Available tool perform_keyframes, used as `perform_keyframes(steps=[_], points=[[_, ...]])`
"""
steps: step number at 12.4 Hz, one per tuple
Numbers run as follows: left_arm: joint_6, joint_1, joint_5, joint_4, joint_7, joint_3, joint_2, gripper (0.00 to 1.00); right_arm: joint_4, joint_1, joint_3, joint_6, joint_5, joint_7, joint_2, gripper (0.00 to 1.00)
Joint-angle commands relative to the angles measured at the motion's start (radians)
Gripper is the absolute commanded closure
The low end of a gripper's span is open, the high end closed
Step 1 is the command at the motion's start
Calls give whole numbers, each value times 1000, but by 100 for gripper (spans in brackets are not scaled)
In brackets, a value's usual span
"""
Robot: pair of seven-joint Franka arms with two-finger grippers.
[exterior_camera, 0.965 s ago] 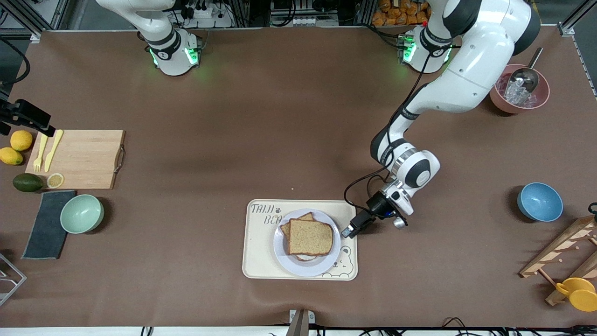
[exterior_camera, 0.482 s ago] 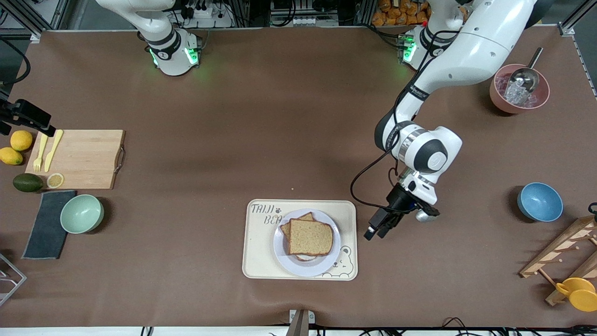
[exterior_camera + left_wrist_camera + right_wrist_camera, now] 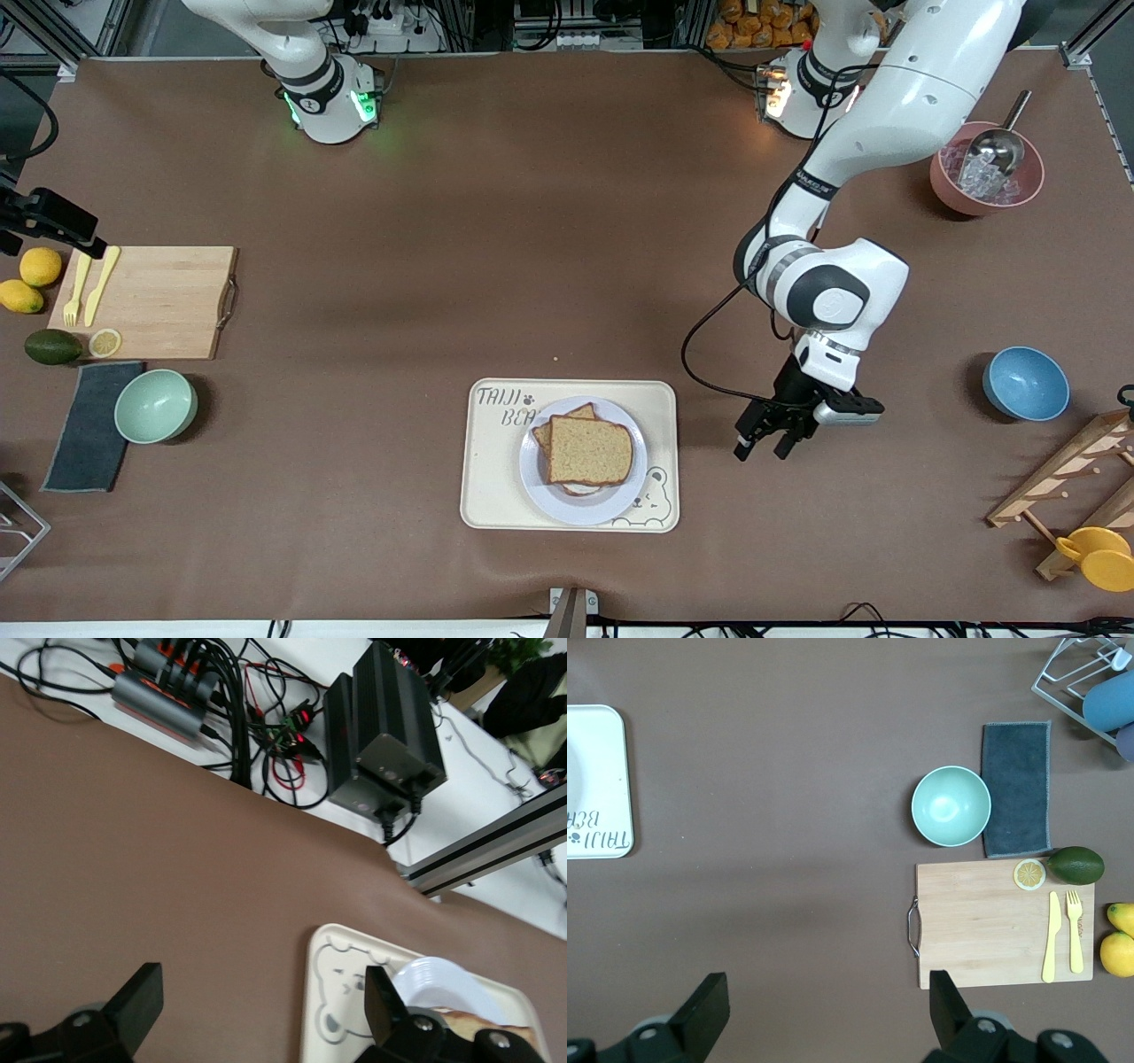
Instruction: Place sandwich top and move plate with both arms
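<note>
Bare table (image 3: 532,266) around tray (image 3: 485,461)

Two bread slices (image 3: 591,449); three bowls (image 3: 156,405); two lemons (image 3: 40,266).

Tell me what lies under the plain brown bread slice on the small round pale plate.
Under the plain brown bread slice, a second slice's corner pokes out on the pale plate. Any filling is covered.

The sandwich top (image 3: 590,450), a squarish brown wholemeal slice with a darker crust, lies flat on the stacked sandwich, turned slightly askew from the slice under it. The plate (image 3: 537,481), small, round, pale lavender-white with a raised rim, sits on a cream tray near the surface's front-camera edge, around its middle
</note>
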Motion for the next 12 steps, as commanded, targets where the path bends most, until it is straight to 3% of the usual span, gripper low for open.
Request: perform_keyframes(steps=[1, 3, 5, 7, 12], points=[[22, 28, 172, -44, 3, 16, 0, 0, 13, 6, -5, -19, 12, 12, 5, 0], [15, 48, 255, -66, 7, 17, 0, 0, 13, 3, -5, -21, 12, 12, 5, 0], [-55, 91, 490, -99, -56, 17, 0, 0, 13, 3, -5, -21, 12, 12, 5, 0], [-135, 99, 712, -130, -252, 43, -11, 0, 13, 6, -6, -21, 12, 11, 5, 0], [-413, 47, 1218, -187, -723, 206, -121, 0, 13, 3, -6, -25, 14, 11, 5, 0]])
